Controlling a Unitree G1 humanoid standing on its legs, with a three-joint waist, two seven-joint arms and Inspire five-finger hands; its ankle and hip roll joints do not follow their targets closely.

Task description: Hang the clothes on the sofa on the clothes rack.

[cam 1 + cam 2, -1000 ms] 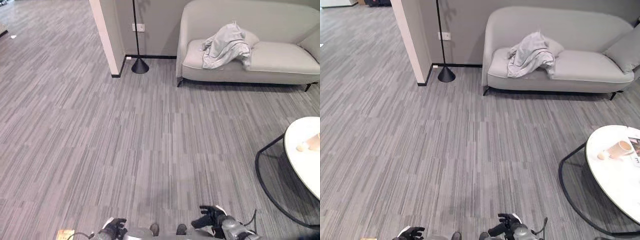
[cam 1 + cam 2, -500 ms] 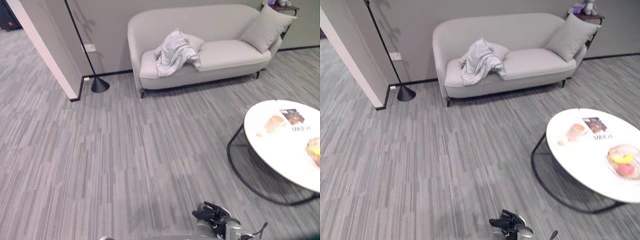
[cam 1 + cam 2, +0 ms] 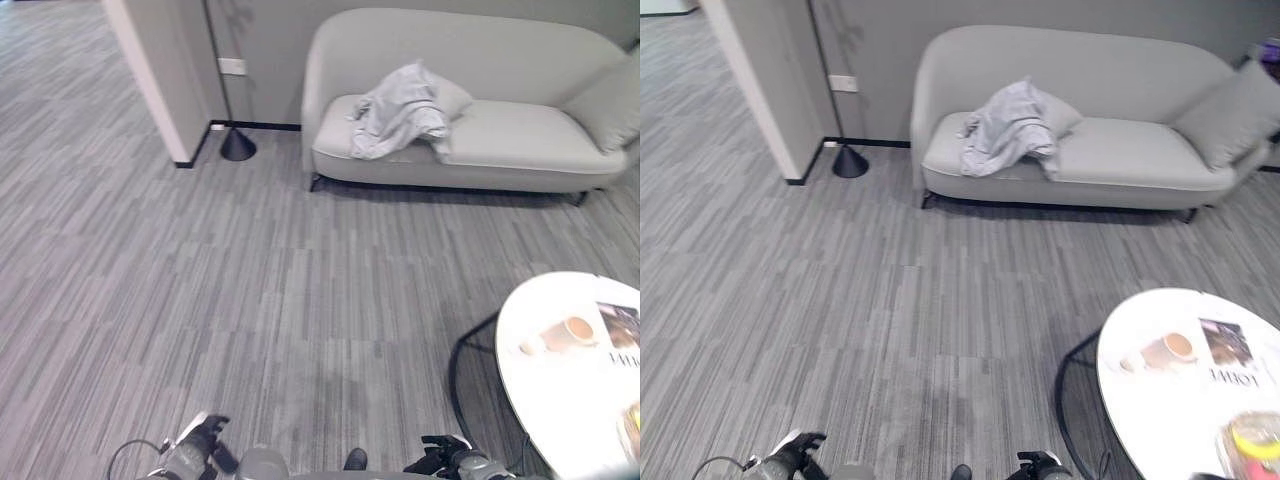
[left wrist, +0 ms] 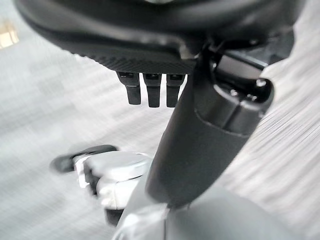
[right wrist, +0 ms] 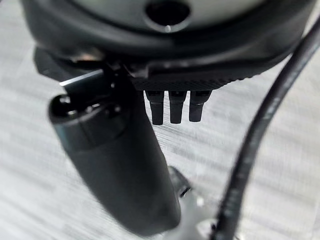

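Note:
A light grey garment (image 3: 395, 120) lies crumpled over the left part of the pale grey sofa (image 3: 520, 140), far across the floor from me. My left hand (image 3: 195, 455) hangs low at the near edge, on the left. My right hand (image 3: 450, 463) hangs low on the right, close to the round table. In the left wrist view the left hand's fingers (image 4: 147, 92) point straight with the thumb standing free, and nothing is in it. The right wrist view shows the right hand's fingers (image 5: 172, 107) straight too, with only floor past them.
A floor lamp's black base (image 3: 238, 146) stands beside a wall pillar (image 3: 160, 80), left of the sofa. A cushion (image 3: 610, 100) leans at the sofa's right end. A round white table (image 3: 560, 400) with a cup (image 3: 575, 330) stands near right. Grey plank floor lies between.
The whole picture has swung sideways, so the camera has moved. The garment lies on the sofa as before. Both hands stay low with nothing in them.

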